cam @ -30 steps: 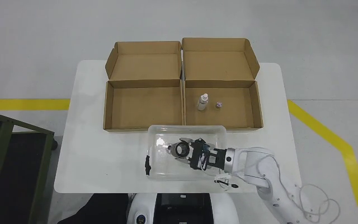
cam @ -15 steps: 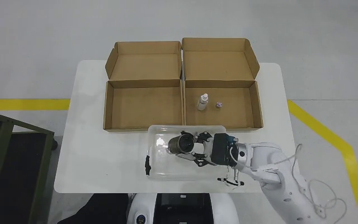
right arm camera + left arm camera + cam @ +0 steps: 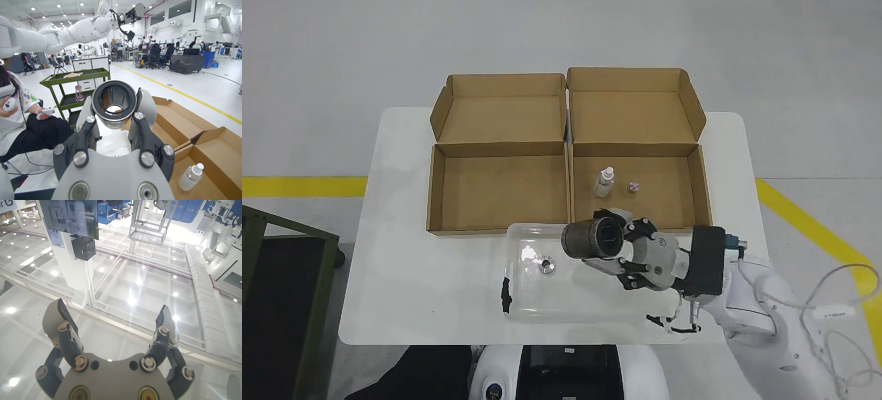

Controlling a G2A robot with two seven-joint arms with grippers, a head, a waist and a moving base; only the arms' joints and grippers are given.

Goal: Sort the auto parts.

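While right jaws clamp one metal sleeve [image 3: 588, 238], left jaws gape empty; two boxes [image 3: 499, 190] stand beyond.

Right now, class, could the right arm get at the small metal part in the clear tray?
Probably not: the right end effector is shut on the cylindrical bearing, though nothing covers the small metal part in the tray.

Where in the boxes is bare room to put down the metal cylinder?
The left cardboard box has its whole floor bare. In the right cardboard box, the floor is bare between the small purple part and the outer side wall; it is crowded beside the shared wall, where the bottle is.
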